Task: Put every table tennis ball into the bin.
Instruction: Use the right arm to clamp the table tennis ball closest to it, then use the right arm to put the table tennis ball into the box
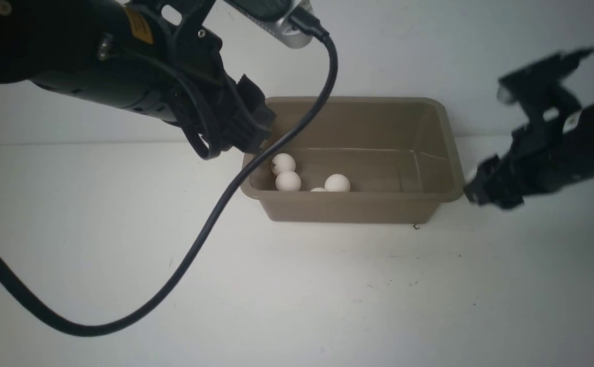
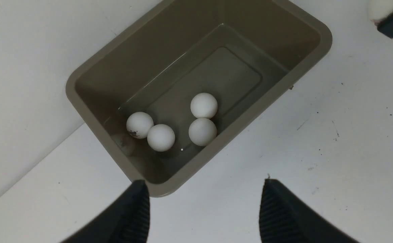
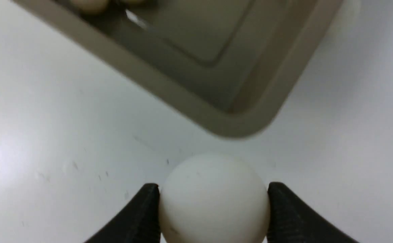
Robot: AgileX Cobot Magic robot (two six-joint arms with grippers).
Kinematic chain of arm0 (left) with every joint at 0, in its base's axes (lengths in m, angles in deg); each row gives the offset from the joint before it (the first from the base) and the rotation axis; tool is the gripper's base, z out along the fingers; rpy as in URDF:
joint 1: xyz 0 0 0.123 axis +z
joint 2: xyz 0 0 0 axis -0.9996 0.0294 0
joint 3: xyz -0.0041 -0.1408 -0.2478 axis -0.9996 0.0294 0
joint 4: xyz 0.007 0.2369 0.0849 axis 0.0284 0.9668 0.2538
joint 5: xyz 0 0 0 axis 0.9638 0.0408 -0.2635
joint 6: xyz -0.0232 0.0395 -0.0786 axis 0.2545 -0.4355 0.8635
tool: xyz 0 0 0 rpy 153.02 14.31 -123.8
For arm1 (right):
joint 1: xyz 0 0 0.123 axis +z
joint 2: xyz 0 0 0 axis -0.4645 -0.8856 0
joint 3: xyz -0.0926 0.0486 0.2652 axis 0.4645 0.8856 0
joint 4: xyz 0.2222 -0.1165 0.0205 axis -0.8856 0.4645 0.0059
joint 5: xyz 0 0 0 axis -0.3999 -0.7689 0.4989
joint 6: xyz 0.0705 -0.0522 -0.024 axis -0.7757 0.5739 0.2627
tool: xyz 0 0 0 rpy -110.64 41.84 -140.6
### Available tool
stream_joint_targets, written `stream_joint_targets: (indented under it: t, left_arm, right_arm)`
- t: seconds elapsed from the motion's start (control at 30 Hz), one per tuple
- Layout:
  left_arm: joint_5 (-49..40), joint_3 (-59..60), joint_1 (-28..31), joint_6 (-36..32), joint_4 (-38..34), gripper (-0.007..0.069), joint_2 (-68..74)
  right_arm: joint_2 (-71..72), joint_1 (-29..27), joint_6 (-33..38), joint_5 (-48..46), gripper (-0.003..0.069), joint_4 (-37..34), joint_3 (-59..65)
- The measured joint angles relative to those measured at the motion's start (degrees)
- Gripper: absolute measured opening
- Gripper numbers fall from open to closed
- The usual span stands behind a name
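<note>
"What do the balls look like from where you stand?"

"Small and matte white. They are table tennis balls, and one marked ball has a little dark print on it."

"Where are they?"

"Four lie on the floor of the bin, a taupe plastic tub with rounded corners, a flared rim and sloping walls. They are bunched toward its left end in two touching pairs. A fifth ball is outside, pinched between the fingers of the right gripper, just beside the bin's near right corner. It is held clear of the white table."

"And the other pincer?"

"The left gripper hangs over the bin's left end, its fingers spread with nothing between them."
</note>
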Motion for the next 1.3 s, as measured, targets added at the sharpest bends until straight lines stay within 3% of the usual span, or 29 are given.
stream_joint_targets:
  t: [0.3, 0.53, 0.77, 1.0, 1.13, 1.3]
  left_arm:
    - [0.00, 0.00, 0.00, 0.00, -0.24, 0.0396, 0.00]
    - [-0.20, 0.00, 0.00, 0.00, -0.91, 0.0396, 0.00]
    - [-0.24, 0.00, 0.00, 0.00, -1.34, 0.0396, 0.00]
    - [-0.24, 0.00, 0.00, 0.00, -1.55, 0.0396, 0.00]
    - [-0.27, 0.00, 0.00, 0.00, -2.36, 0.0396, 0.00]
    - [-0.66, 0.00, 0.00, -0.05, -2.80, 0.0396, 0.00]
  right_arm:
    - [-12.69, 0.00, 18.04, 0.49, 0.0362, -17.53, -14.73]
    - [-24.17, 0.00, 19.32, -0.67, 0.0362, -18.52, -23.42]
    - [-27.06, -0.25, 22.11, 0.45, 0.0363, -18.68, -25.82]
    - [-28.66, -2.07, 23.09, 8.17, 0.0615, -19.96, -25.89]
    - [-28.66, -2.92, 23.15, 11.35, 0.0619, -20.18, -25.89]
    - [-28.66, -7.14, 23.15, 11.52, 0.0565, -20.18, -25.89]
